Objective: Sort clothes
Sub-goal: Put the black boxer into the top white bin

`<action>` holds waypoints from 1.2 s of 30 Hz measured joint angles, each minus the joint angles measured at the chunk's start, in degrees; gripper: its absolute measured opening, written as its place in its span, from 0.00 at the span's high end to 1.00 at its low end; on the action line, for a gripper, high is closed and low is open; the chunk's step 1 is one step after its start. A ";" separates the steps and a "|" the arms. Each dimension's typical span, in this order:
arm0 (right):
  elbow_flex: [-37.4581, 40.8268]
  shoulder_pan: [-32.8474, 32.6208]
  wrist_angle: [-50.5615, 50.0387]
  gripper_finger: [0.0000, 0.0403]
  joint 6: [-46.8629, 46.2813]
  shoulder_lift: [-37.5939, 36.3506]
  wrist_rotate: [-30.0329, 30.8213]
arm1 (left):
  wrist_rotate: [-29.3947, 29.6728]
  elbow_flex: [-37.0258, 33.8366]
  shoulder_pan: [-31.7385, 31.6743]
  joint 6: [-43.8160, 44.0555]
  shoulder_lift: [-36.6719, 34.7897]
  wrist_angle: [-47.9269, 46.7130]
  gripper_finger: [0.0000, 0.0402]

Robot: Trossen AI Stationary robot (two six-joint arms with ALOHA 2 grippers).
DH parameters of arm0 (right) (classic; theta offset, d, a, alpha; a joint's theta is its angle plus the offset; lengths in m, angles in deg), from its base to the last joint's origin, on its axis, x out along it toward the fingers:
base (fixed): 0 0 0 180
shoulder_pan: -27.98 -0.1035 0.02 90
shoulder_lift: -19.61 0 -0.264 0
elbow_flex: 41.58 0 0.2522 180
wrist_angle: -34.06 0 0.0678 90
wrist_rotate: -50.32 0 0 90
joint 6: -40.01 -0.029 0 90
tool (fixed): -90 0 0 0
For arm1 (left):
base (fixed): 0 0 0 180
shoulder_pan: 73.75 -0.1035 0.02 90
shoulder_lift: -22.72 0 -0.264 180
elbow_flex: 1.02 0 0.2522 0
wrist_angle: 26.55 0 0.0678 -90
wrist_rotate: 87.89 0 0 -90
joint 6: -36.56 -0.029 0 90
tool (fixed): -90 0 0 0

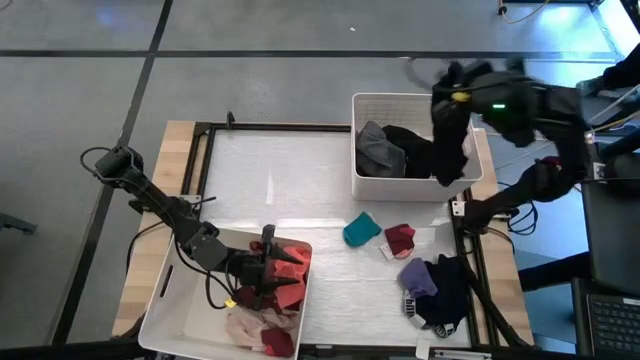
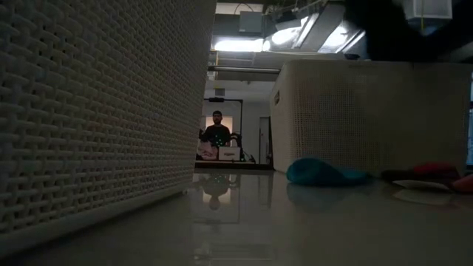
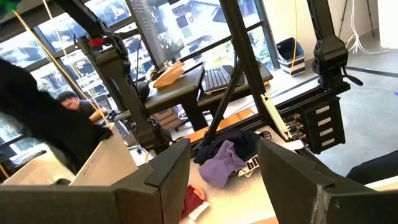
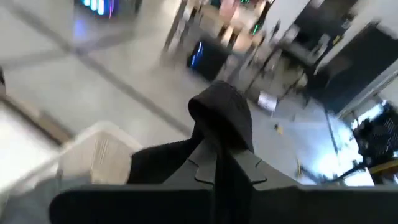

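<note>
Above the far right bin, at the worktop's far right corner, the right gripper holds a black garment with its fingers pressed together on the cloth. The garment hangs limp from the fingers in a long dark fold, its lower end reaching down to the bin's right side. In the right wrist view the same black fabric bunches into a soft rounded hump over the closed fingers. Inside that bin lie a grey garment, crumpled, and more black cloth.

At the near left corner, the left gripper hovers over the second bin, its fingers partly open and holding nothing. This bin holds red garments piled at its far end and pale pink cloth with a maroon piece nearer the front edge.

On the bare worktop between the bins, towards the right edge, lie a teal garment, folded into a small lump, and just beside it a dark red one. Closer to the near right corner a purple garment rests against a black heap, with a white-patterned piece at its edge.

In the low view a person stands in the room beyond the worktop.
</note>
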 joint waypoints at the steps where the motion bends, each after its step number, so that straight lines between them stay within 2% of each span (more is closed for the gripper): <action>1: 0.05 1.31 -2.63 0.96 -1.41 0.94 -1.47 | 0.01 0.00 0.01 0.11 0.00 0.01 0.55; 3: 1.29 4.24 -4.04 0.96 -3.25 2.27 -3.08 | 0.01 0.00 0.01 0.51 0.00 0.01 0.55; 6: 7.55 7.40 -3.09 0.96 -3.11 1.39 -8.07 | 0.01 0.00 0.08 0.51 0.00 -0.01 0.55; 12: 22.39 14.21 -4.11 0.96 -6.48 0.81 -11.24 | 0.01 0.00 0.12 0.37 0.00 -0.06 0.55; 18: 39.13 19.37 -3.49 0.96 -9.75 0.77 -24.41 | 0.01 0.01 0.10 0.31 0.00 -0.08 0.55; 23: 50.87 21.70 -1.34 0.94 -9.50 2.15 -26.23 | 0.01 0.02 0.05 0.67 0.00 -0.06 0.55; 26: 54.56 23.24 -2.05 0.85 -9.48 3.18 -27.27 | 0.01 0.01 0.05 1.21 0.00 -0.08 0.55; 29: 55.26 23.97 -3.61 0.71 -9.47 3.38 -27.66 | 0.01 0.02 0.05 1.26 0.00 -0.10 0.55; 33: 52.58 23.90 -4.20 0.51 -9.47 3.40 -28.05 | 0.01 0.02 0.05 1.50 0.00 -0.91 0.55; 36: 49.30 23.76 -4.21 0.41 -9.61 3.06 -31.27 | 0.01 0.02 0.05 1.55 0.00 -1.18 0.55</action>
